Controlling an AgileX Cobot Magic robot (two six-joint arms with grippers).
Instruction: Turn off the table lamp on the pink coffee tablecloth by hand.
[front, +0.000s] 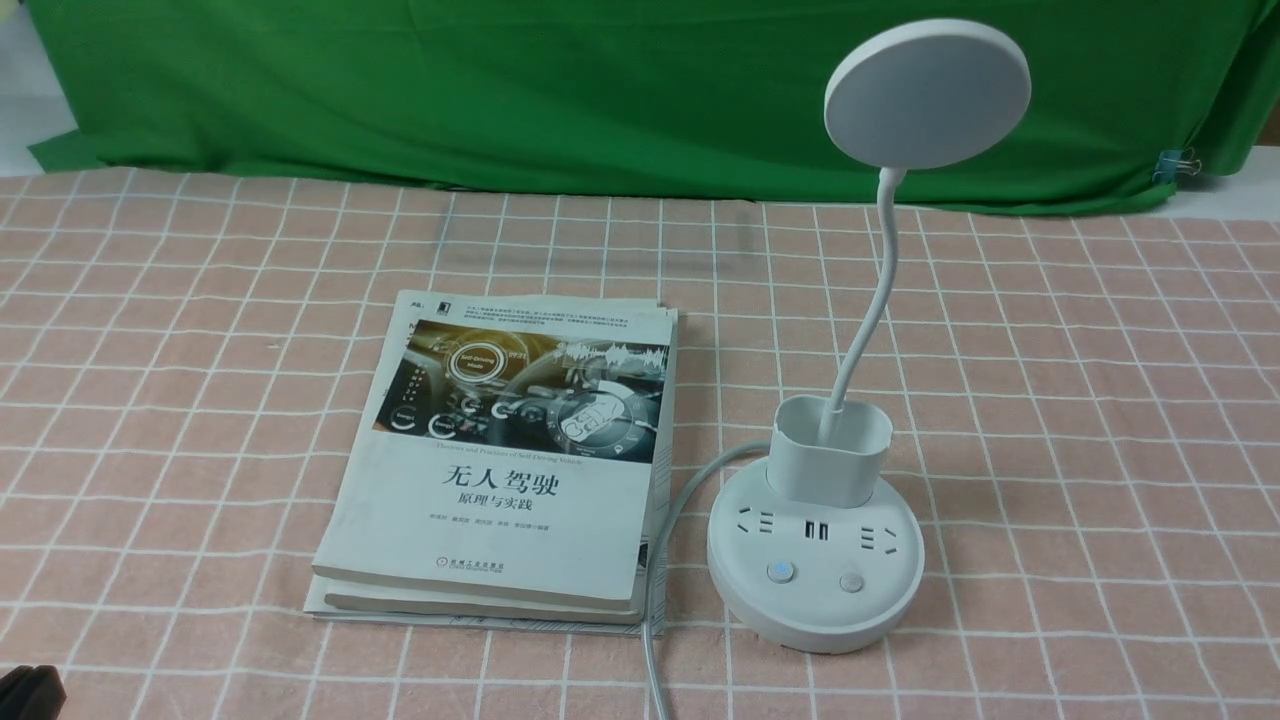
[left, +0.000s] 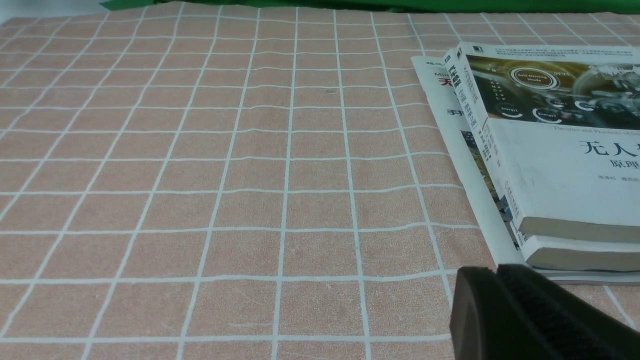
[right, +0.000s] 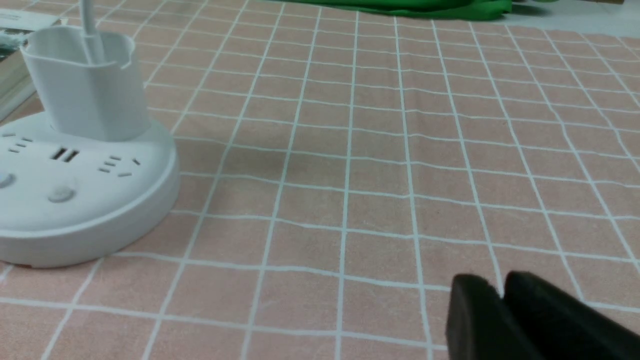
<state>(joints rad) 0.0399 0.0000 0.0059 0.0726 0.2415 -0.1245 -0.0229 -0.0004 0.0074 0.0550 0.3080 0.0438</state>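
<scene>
Nearby, table lamp (front: 815, 540) beside books (front: 510, 470), pink coffee tablecloth (front: 1080, 420)

A green backdrop cloth (front: 560, 90) hangs along the far edge of the desk and spreads a little onto its surface in loose folds. At the far right corner a small binder clip (front: 1177, 163) grips the cloth's hem. Beyond the cloth, at both far corners, a pale, whitish surface (front: 30, 95) shows. The light is soft and even, casting only faint shadows.
</scene>
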